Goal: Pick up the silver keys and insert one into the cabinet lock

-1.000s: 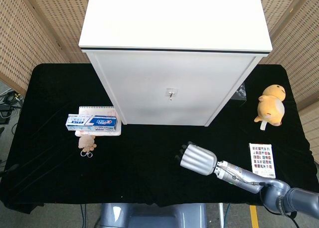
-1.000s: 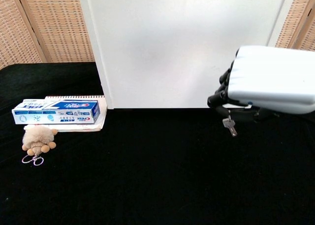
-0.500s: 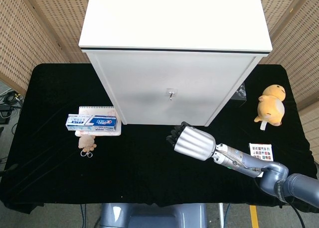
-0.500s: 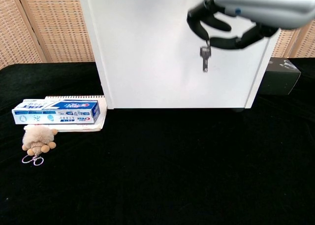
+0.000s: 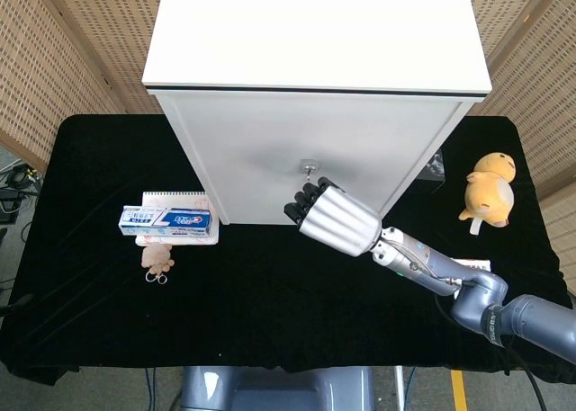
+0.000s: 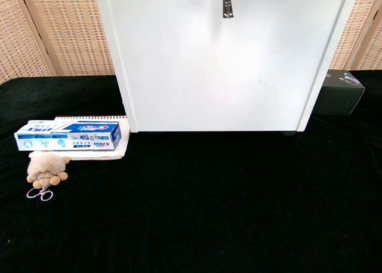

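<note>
Head view, right hand (image 5: 335, 218) raised just below cabinet lock (image 5: 309, 167), grasp hidden, silver keys (image 6: 227, 1) dangling

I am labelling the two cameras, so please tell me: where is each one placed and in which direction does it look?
Head view: high, looking down on the white cabinet and black table; shows the right hand.
Chest view: low, looking forward at the cabinet front; only the hanging silver keys show.
Shared: cabinet, toothpaste box, plush keychain.

Right hand (image 5: 335, 218) raised on an extended arm, fingers curled in a pinch grip; left arm out of frame.
</note>
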